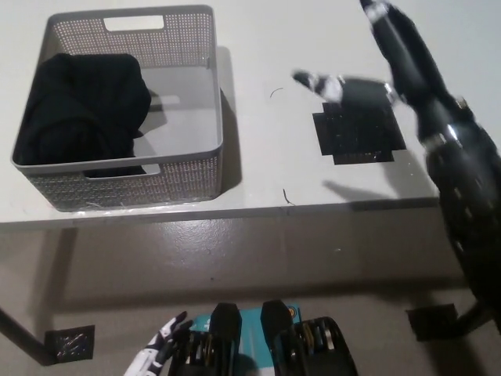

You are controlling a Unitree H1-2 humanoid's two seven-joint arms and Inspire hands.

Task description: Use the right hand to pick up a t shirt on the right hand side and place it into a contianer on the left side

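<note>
T-shirt (pixel 82 106), black and bunched, lies inside the grey container (pixel 188 176), well to the left of the right hand (pixel 368 82). That hand is empty above the black patch (pixel 360 141), fingers apparently spread, though blurred. The left hand (pixel 156 352) hangs low, fingers apart.

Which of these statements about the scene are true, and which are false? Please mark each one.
1. The black t-shirt lies inside the grey basket. True.
2. The right hand holds the t-shirt. False: it holds nothing, above the black square mark.
3. The basket stands on the table's right side. False: it stands on the left.
4. The left hand rests low, below the table edge. True.
</note>
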